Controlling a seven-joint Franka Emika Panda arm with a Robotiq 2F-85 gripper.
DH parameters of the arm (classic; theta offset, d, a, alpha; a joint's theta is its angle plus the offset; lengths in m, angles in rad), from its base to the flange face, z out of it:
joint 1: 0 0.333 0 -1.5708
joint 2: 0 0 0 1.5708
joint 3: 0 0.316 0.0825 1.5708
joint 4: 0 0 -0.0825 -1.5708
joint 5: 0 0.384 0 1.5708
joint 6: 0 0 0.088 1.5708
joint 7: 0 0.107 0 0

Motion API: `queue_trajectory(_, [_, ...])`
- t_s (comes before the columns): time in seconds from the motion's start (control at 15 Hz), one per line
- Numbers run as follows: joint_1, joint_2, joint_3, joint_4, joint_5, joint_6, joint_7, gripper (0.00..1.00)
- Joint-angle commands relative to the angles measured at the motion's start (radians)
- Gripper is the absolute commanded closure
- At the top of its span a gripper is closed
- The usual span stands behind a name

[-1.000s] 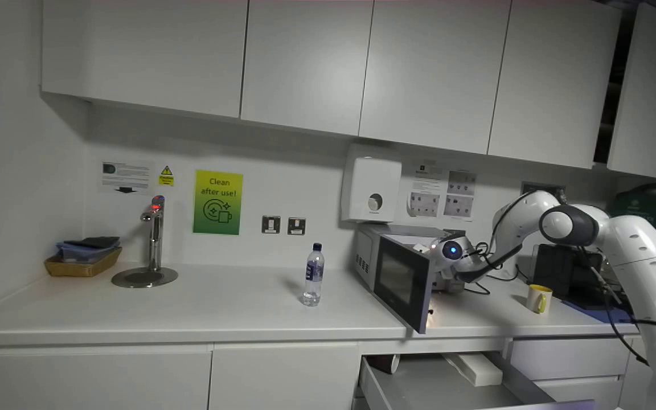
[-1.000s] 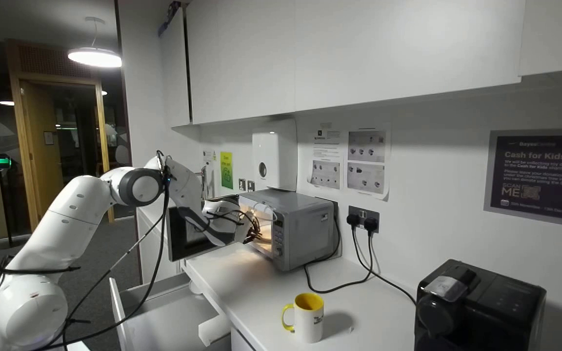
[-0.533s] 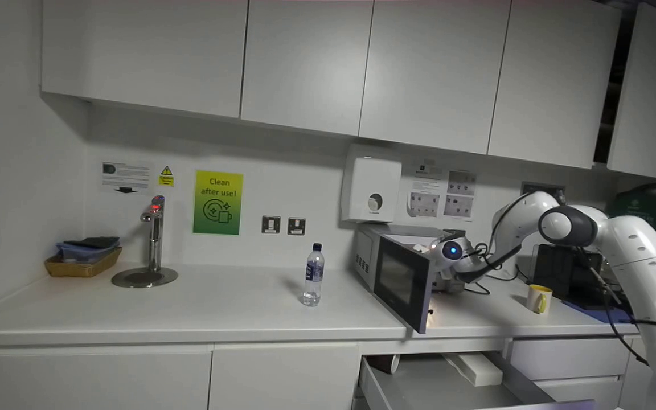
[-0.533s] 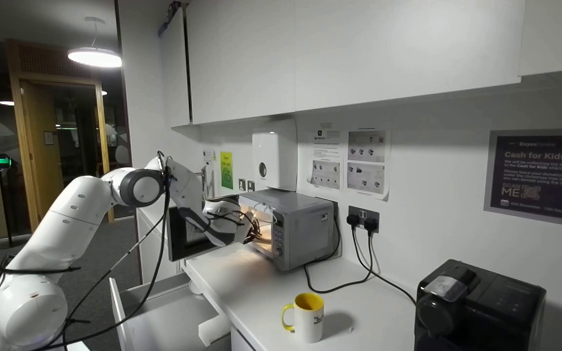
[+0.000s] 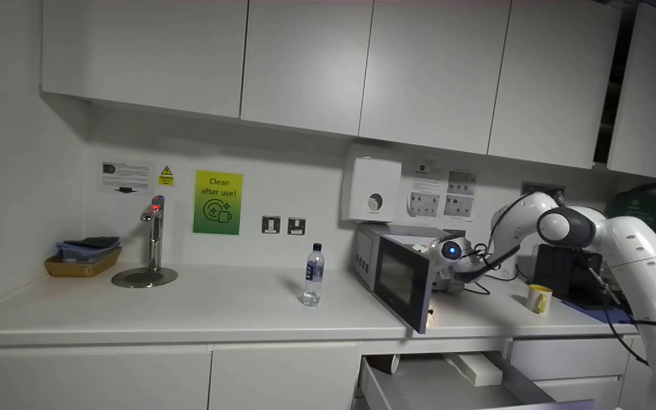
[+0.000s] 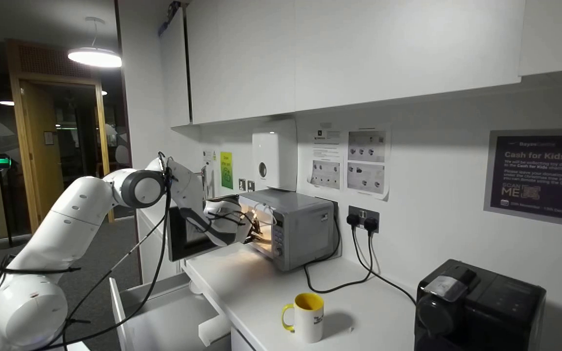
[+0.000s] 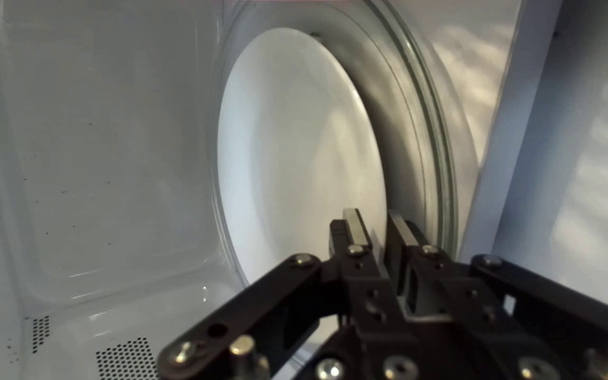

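Observation:
A white plate lies on the glass turntable inside the lit microwave. My gripper reaches in at the plate's near edge in the wrist view. Its fingers stand a little apart, one over the plate's face and one outside the rim. The rim runs through the narrow gap, close to the outer finger; a gap shows on the inner side, so I see no firm grip. In an exterior view the gripper is at the microwave's mouth; elsewhere the swung-out microwave door hides the fingers.
A white and yellow mug stands on the counter beside the microwave, before a black coffee machine. A water bottle stands on the door's far side. Below, a drawer is pulled out. Cables trail along the arm.
The arm has shifted only very slightly. At the microwave's mouth the black gripper parts have changed stance a little, the fingers parting somewhat. Plate, mug, bottle and door look unmoved.

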Motion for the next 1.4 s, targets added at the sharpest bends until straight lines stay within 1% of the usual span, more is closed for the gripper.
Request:
queue_trajectory(0.0, [-0.016, 0.011, 0.002, 0.044, -0.013, 0.05, -0.016, 0.8])
queue_trajectory(0.07, [-0.016, 0.011, 0.002, 0.044, -0.012, 0.05, -0.016, 0.79])
queue_trajectory(0.2, [-0.017, 0.011, 0.003, 0.044, -0.008, 0.054, -0.017, 0.7])
queue_trajectory(0.33, [-0.016, 0.01, 0.004, 0.045, -0.006, 0.06, -0.016, 0.67])
queue_trajectory(0.4, [-0.016, 0.009, 0.006, 0.047, -0.006, 0.067, -0.013, 0.63])
queue_trajectory(0.53, [-0.015, 0.008, 0.007, 0.051, -0.005, 0.086, -0.01, 0.72])
queue_trajectory(0.6, [-0.013, 0.007, 0.007, 0.05, -0.004, 0.095, -0.01, 0.73])
queue_trajectory(0.67, [-0.012, 0.005, 0.008, 0.048, -0.003, 0.104, -0.009, 0.77])
queue_trajectory(0.73, [-0.01, 0.003, 0.008, 0.045, -0.002, 0.115, -0.008, 0.74])
queue_trajectory(1.13, [0.0, -0.02, 0.021, 0.017, 0.004, 0.151, -0.006, 0.8])
queue_trajectory(1.33, [0.003, -0.036, 0.034, -0.003, 0.006, 0.159, -0.007, 0.75])
